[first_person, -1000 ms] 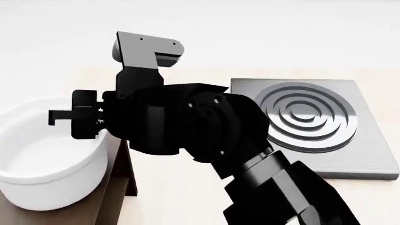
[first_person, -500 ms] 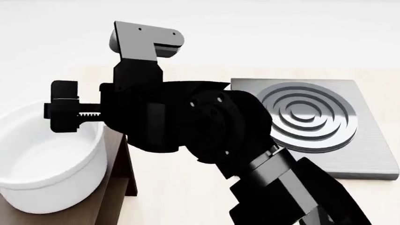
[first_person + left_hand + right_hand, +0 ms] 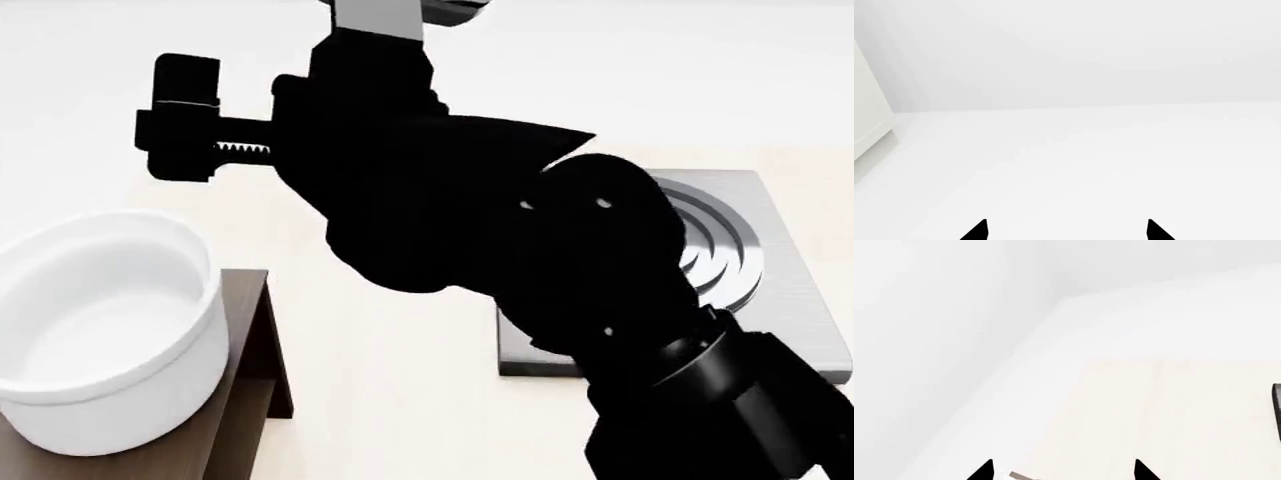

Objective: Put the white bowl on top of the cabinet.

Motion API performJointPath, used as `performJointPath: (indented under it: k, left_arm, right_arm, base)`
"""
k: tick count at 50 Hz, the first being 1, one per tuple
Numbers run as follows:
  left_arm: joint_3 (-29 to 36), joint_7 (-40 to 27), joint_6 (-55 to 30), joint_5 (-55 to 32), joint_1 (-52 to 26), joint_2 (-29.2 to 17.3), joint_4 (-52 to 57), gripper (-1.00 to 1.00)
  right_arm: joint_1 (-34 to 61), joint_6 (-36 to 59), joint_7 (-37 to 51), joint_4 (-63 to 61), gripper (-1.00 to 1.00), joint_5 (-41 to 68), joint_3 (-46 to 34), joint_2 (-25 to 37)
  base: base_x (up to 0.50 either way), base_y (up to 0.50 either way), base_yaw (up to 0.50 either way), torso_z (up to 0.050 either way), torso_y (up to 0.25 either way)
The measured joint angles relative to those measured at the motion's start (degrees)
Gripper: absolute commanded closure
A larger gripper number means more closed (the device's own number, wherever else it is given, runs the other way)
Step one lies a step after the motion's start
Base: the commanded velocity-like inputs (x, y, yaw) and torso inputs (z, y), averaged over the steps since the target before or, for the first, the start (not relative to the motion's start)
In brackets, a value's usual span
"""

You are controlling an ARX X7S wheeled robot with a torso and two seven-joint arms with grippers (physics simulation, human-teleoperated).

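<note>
The white bowl (image 3: 100, 330) stands upright on the dark brown cabinet (image 3: 247, 400) at the lower left of the head view. My right gripper (image 3: 184, 118) hangs above the bowl and clear of it, seen side-on at the end of the big black arm. In the right wrist view its fingertips (image 3: 985, 471) stand wide apart with nothing between them, so the right gripper (image 3: 1061, 471) is open. My left gripper (image 3: 1066, 231) is open too and empty, facing white floor and wall. It does not show in the head view.
The grey square stove plate (image 3: 787, 300) with ring grooves lies on the beige table (image 3: 387, 400) to the right, partly behind my right arm. A pale cupboard edge (image 3: 867, 125) shows in the left wrist view. A dark edge (image 3: 1276, 410) sits at the right wrist view's border.
My right gripper has let go of the bowl's rim, opened and risen well above it. The bowl stays on the cabinet.
</note>
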Motion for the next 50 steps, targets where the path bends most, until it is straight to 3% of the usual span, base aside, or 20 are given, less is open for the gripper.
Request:
performJointPath:
  k: [50]
  left_arm:
    - [0.6, -0.5, -0.6, 0.7, -0.5, -0.2, 0.0, -1.00]
  right_arm:
    - [-1.2, -6.8, 17.3, -28.8, -1.00, 5.4, 13.5, 17.0]
  base:
    - [0.00, 0.00, 0.00, 0.000, 0.000]
